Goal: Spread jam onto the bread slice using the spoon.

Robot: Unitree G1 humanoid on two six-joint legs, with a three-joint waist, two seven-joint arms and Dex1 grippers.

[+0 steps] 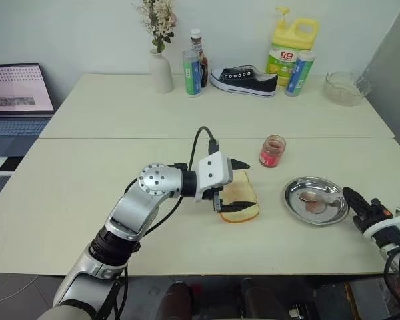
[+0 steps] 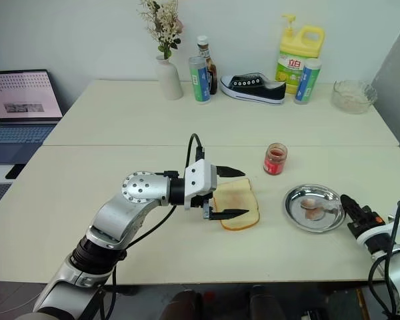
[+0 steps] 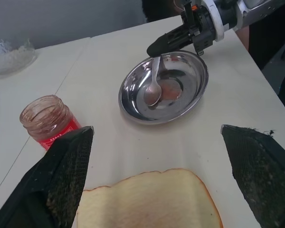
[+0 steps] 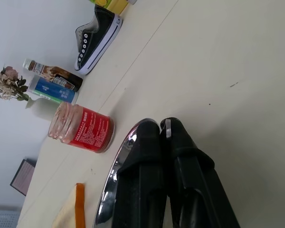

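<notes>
Fingers of the right hand are pressed together on the thin handle of the small shiny silver metal spoon, at the near rim of the round steel dish. The spoon's oval bowl lies in the dish middle beside a reddish smear. For a clean lift, the pinch should sit square on the handle and rise straight, so the bowl clears the rim without tipping.

Beyond the dish, farther from this hand, the small clear glass jar of reddish-pink jam stands open on the pale table; its red label carries writing too small to read.

The left hand is spread wide, one black finger on each side of the flat square bread slice with its golden-brown crust, open above it without touching it.

Far across the table, a yellow detergent bottle bears a green label with two large characters I cannot read surely.
</notes>
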